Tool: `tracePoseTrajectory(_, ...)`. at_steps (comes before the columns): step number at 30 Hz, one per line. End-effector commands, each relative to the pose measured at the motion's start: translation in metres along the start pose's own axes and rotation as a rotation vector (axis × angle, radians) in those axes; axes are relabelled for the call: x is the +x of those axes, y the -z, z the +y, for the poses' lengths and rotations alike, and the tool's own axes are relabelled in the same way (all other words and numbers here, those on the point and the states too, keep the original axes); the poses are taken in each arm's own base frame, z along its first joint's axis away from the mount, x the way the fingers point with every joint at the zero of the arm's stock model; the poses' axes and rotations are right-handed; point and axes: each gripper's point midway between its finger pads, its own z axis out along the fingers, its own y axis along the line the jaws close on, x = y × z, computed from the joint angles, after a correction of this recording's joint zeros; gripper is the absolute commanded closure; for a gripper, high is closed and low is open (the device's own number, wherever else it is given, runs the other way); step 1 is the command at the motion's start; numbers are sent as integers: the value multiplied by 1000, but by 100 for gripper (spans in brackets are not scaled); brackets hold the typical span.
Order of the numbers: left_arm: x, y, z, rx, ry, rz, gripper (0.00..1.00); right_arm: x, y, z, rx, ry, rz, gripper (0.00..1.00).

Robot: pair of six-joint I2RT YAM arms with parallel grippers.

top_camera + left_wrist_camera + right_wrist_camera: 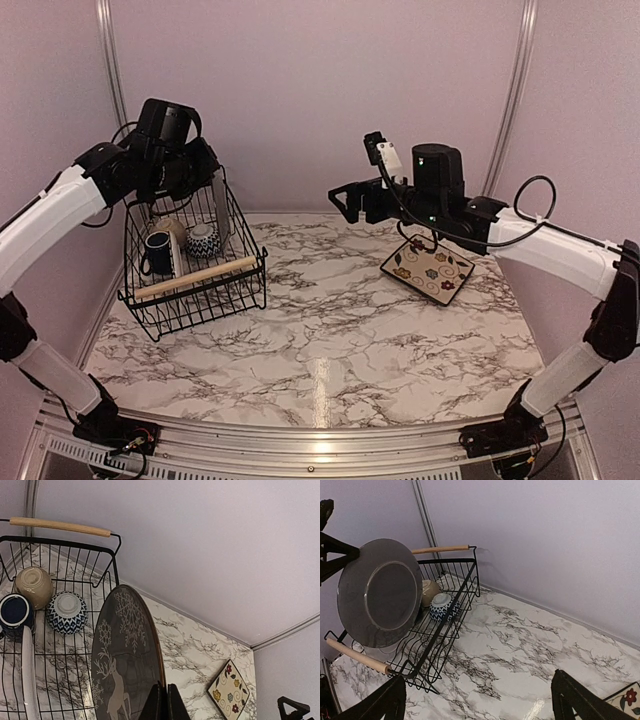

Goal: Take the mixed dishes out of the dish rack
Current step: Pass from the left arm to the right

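Note:
My left gripper is shut on the rim of a round grey plate with a deer and snowflakes, and holds it on edge over the right side of the black wire dish rack. The gripper and the plate also show in the top view. In the rack are a navy mug, a cream bowl, a blue-and-white patterned bowl and a white plate on edge. My right gripper is open and empty, in the air right of the rack.
A square cream plate with flowers and a dark rim lies flat on the marble table at the right. The rack's wooden handles stand at its near and far ends. Walls close in behind and at both sides.

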Motion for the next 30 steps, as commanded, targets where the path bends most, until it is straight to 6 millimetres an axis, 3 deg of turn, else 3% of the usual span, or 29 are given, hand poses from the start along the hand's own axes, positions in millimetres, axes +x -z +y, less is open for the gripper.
tracePoseTrajectory(1, -66, 54, -56, 298, 185, -160, 100, -25, -16, 36, -12, 60, -64, 3)
tracePoseTrajectory(7, -76, 61, -66, 344, 227, -183, 100, -30, -32, 80, -90, 96, -80, 3)
tracePoseTrajectory(16, -76, 57, -79, 370, 244, -180, 100, -39, -30, 142, -201, 146, -146, 2)
tracePoseTrajectory(21, -75, 57, -83, 381, 259, -179, 100, -35, -39, 156, -169, 172, -159, 1)
tracePoseTrajectory(25, -74, 60, -86, 387, 277, -176, 100, -28, -56, 160, -2, 267, -161, 1)
tracePoseTrajectory(30, -74, 65, -85, 384, 313, -183, 100, -33, -67, 160, 235, 366, -196, 3)
